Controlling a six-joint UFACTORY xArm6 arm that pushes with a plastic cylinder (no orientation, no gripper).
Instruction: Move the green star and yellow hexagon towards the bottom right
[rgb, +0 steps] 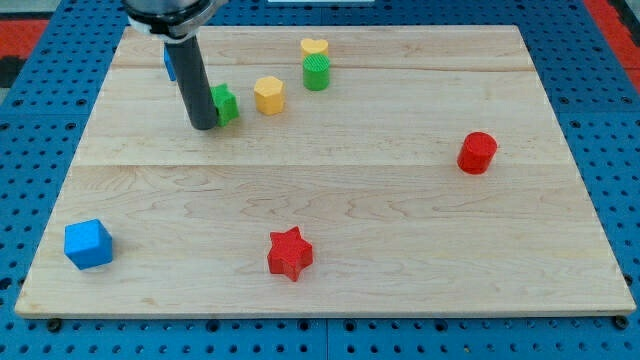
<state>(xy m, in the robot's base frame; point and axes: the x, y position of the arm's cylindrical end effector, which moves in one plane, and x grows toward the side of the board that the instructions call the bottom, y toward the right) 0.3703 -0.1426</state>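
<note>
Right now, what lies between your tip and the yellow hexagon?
In the camera view, only the green star lies between my tip and the yellow hexagon, against my tip's right side.

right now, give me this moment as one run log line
my tip: against green star left side | yellow hexagon: right of star, apart | both: upper left of board, not yet moved bottom right

Two green blocks (225, 103) (316, 72), two yellow (269, 95) (314, 46), two red (478, 152) (290, 253), two blue (88, 243) (169, 62) (one half hidden).
</note>
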